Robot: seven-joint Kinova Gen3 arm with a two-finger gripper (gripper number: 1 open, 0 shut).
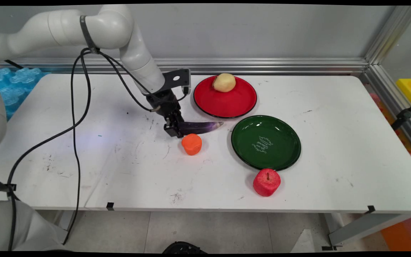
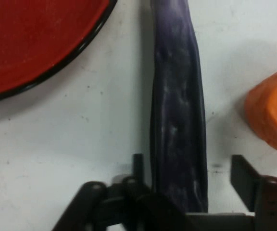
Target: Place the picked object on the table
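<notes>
A long dark purple eggplant (image 1: 202,126) (image 2: 177,96) lies flat on the white table (image 1: 102,171), its tip pointing toward the green plate (image 1: 248,139). My gripper (image 1: 176,130) (image 2: 189,168) is down at its thick end, open, with one finger on each side. The left finger (image 2: 138,166) is nearly against the skin, while the right finger (image 2: 242,175) stands a small gap away. An orange rounded fruit (image 1: 191,144) (image 2: 273,115) sits just in front of the eggplant. The red plate (image 1: 227,105) (image 2: 32,38) behind it carries a yellowish potato (image 1: 224,82).
A red apple (image 1: 266,182) stands by the green plate's near rim, close to the table's front edge. An aluminium rail (image 1: 262,66) runs along the back. Blue foam pieces (image 1: 13,82) lie off the left end and a yellow bin (image 1: 410,89) off the right.
</notes>
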